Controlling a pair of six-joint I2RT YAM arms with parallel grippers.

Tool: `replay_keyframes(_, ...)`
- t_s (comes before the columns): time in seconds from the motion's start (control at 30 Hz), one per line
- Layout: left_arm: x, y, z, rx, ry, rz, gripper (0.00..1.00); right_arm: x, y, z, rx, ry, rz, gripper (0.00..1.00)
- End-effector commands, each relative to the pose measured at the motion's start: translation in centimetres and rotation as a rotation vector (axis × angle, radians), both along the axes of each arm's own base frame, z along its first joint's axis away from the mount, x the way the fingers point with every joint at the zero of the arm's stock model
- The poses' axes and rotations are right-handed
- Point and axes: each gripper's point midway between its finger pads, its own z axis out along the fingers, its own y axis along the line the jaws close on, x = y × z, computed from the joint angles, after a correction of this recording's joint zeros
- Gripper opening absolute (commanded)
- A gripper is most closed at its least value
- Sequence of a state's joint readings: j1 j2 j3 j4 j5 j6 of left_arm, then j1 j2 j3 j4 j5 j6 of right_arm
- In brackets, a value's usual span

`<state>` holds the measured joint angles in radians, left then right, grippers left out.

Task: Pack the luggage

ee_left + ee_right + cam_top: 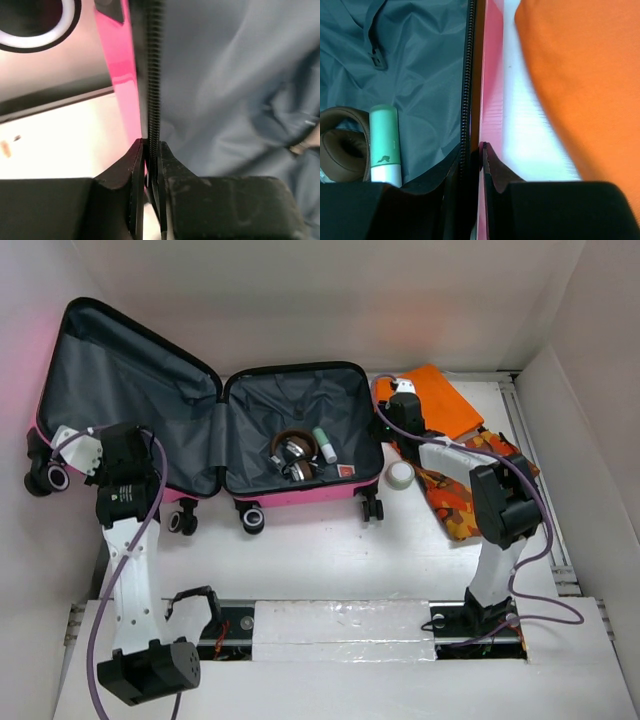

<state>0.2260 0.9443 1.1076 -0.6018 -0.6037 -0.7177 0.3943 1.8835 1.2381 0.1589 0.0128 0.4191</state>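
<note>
On the far side of the table (330, 550) the luggage (130, 380) lies open, with the lid half at the left and the base half in the middle. The top view shows this whole layout, but it hides my fingertips. My left wrist view shows them: my left gripper (150, 150) is pinched narrow on the lid's rim, pink shell on one side and grey lining on the other. My right wrist view shows my right gripper (472, 150) clamped in the same way on the right wall of the base half. It also shows brown headphones (340, 150) and a green tube (385, 145) lying inside, touching each other. An orange cloth (580, 75) lies just outside that wall. Only the top view shows a white round thing (401, 474) near the wheels.
</note>
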Motion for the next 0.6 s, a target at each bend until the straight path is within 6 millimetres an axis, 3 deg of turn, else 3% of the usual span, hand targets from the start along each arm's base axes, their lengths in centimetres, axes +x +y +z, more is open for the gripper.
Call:
replay_keyframes(0.0, 4.0, -3.6, 7.0, -0.012, -0.276, -0.246, 0.0, -7.4, 9.4, -5.3, 0.006, 0.185, 0.314, 0.0)
replay_keyframes(0.1, 4.2, -4.9, 8.8, -0.013, -0.319, -0.328, 0.0, -8.2, 11.4, -5.2, -0.022, 0.193, 0.337, 0.0)
replay_keyframes(0.17, 4.5, -5.7, 8.7, -0.025, -0.318, -0.375, 0.0, -9.1, 12.9, -5.5, -0.033, 0.195, 0.364, 0.0)
replay_keyframes(0.2, 4.6, -6.0, 9.9, -0.005, -0.36, -0.402, 0.0, -9.1, 13.7, -5.5, -0.032, 0.191, 0.376, 0.0)
replay_keyframes(0.23, 4.8, -6.3, 9.6, -0.012, -0.36, -0.419, 0.0, -9.5, 14.2, -6.1, -0.041, 0.206, 0.388, 0.0)
replay_keyframes(0.33, 4.8, -7.2, 10.9, 0.001, -0.393, -0.478, 0.0, -10.2, 16.9, -4.9, -0.024, 0.184, 0.429, 0.0)
replay_keyframes(0.4, 5.6, -7.7, 10.7, -0.01, -0.38, -0.516, 0.0, -11.2, 18.3, -5.6, -0.032, 0.208, 0.452, 0.0)
replay_keyframes(0.57, 6.5, -8.6, 12.6, 0.011, -0.422, -0.587, 0.0, -12.2, 22.2, -4.4, -0.003, 0.193, 0.509, 0.0)
